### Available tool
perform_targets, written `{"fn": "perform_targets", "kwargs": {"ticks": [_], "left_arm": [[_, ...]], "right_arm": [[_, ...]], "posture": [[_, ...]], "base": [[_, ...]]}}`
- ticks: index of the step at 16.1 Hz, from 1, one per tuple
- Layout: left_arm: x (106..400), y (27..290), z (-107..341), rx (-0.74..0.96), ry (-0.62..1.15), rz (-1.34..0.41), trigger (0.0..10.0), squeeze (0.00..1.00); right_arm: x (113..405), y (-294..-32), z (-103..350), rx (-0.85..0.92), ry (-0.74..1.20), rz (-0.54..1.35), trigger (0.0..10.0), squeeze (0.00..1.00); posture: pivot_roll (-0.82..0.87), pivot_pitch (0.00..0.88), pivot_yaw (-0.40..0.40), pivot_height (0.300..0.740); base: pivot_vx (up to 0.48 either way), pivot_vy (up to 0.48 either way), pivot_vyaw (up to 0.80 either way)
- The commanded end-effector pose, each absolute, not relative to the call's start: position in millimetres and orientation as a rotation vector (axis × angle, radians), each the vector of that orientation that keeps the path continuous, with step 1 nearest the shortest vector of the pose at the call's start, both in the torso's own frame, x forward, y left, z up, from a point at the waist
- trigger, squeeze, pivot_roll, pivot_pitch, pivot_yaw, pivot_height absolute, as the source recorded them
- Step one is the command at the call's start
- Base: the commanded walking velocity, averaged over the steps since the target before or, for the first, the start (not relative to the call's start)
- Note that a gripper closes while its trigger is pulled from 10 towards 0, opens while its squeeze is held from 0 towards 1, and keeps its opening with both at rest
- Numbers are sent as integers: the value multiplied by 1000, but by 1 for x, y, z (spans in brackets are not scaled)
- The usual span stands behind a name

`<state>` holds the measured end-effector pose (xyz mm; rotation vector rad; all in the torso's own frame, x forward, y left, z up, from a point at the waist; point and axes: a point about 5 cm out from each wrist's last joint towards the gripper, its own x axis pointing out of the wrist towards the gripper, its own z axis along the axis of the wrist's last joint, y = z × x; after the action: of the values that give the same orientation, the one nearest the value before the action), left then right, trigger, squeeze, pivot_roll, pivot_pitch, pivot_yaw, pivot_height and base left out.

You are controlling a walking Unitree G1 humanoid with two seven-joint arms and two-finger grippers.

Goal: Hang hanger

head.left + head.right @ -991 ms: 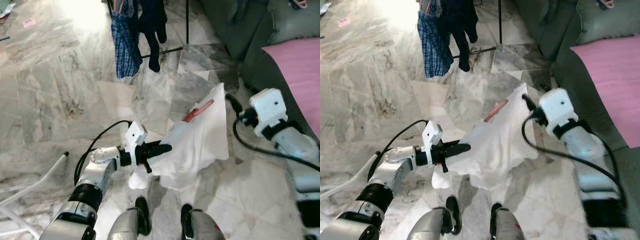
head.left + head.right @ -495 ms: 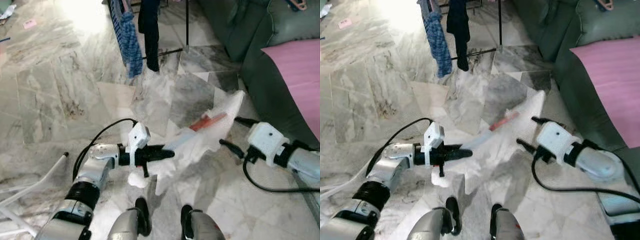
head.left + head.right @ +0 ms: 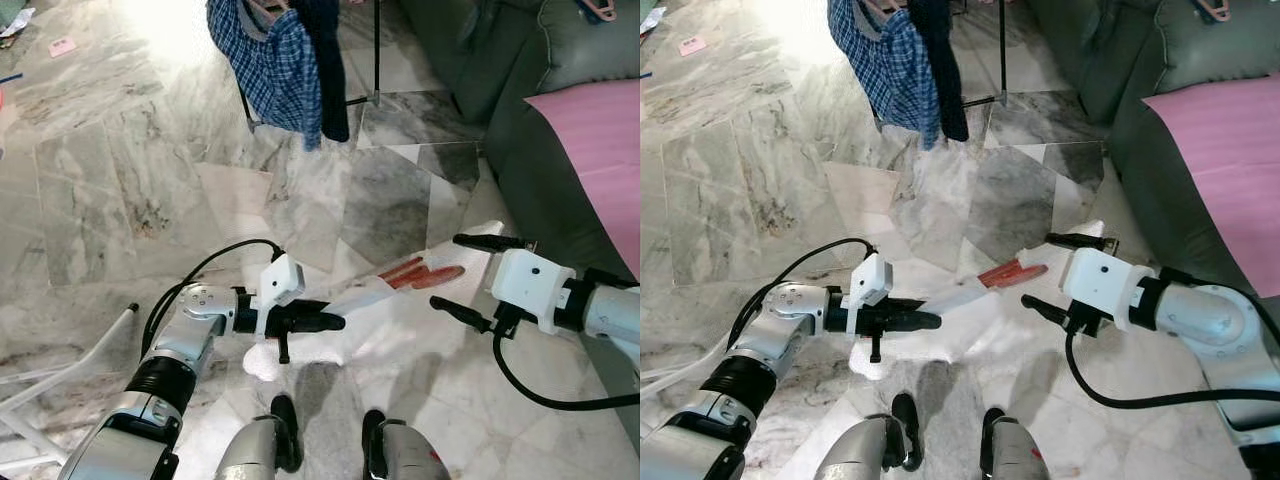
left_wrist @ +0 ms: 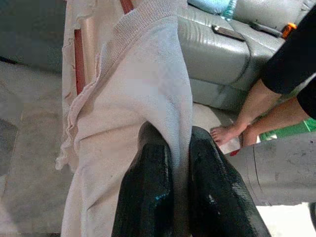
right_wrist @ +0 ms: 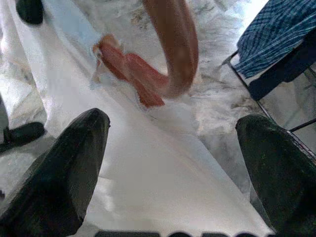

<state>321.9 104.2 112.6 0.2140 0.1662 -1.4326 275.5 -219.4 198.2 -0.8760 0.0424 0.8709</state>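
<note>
A white garment (image 3: 385,310) with a red hanger (image 3: 422,273) inside it stretches almost level above the marble floor. My left gripper (image 3: 335,322) is shut on the garment's shoulder; in the left wrist view the cloth (image 4: 143,84) is pinched between the black fingers (image 4: 150,163). My right gripper (image 3: 445,276) is open at the garment's collar end, its two fingers spread to either side of the cloth. In the right wrist view the hanger's curved hook (image 5: 173,49) sticks out of the collar ahead of the spread fingers (image 5: 74,163), untouched.
A drying rack ahead holds a blue plaid shirt (image 3: 275,65) and a dark garment (image 3: 325,60). A green sofa (image 3: 510,110) with a pink blanket (image 3: 595,150) stands on the right. A white pole (image 3: 70,370) lies at the left. A person's bare feet (image 4: 232,133) stand near the sofa.
My right gripper has dropped from the garment's top and now stands open beside the collar. The garment has sunk from hanging upright to lying nearly level. The left gripper kept its hold.
</note>
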Motion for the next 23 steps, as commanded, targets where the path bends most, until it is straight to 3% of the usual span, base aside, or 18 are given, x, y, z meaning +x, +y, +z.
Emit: {"fn": "perform_targets", "kwargs": {"ticks": [1, 3, 9, 10, 11, 15, 16, 19, 23], "left_arm": [[320, 103, 116, 255, 139, -1479, 1843, 0], [319, 102, 118, 269, 132, -1499, 1686, 0], [313, 101, 116, 314, 140, -1561, 1569, 0], [312, 101, 116, 315, 143, -1564, 1373, 0], [312, 102, 115, 314, 148, -1563, 1255, 0], [311, 106, 111, 321, 170, -1561, 863, 0], [310, 106, 110, 324, 174, -1565, 1216, 0], [308, 104, 109, 322, 180, -1583, 510, 0], [306, 106, 106, 337, 194, -1592, 706, 0]], "right_arm": [[273, -222, 191, -896, 94, 923, 10000, 502], [274, -224, 184, -883, 134, 960, 10000, 0], [283, -227, 165, -987, 224, 1056, 10000, 0], [287, -229, 163, -1010, 229, 1055, 8431, 0], [291, -231, 162, -1027, 231, 1045, 0, 0], [296, -240, 162, -1058, 251, 1036, 0, 0], [300, -244, 161, -1062, 253, 1027, 0, 0], [301, -248, 155, -1069, 274, 1020, 0, 0], [308, -248, 157, -1070, 266, 1025, 0, 0]], "posture": [[-90, 293, 53, 740], [-87, 292, 54, 740], [-83, 291, 53, 740], [-83, 291, 53, 740], [-81, 290, 52, 740], [-83, 292, 53, 740], [-83, 293, 54, 740], [-83, 294, 55, 740], [-81, 295, 55, 740]], "base": [[0, 0, 0], [0, 0, 0], [0, 0, 0], [0, 0, 0], [0, 0, 0], [0, 0, 0], [0, 0, 0], [0, 0, 0], [0, 0, 0]]}}
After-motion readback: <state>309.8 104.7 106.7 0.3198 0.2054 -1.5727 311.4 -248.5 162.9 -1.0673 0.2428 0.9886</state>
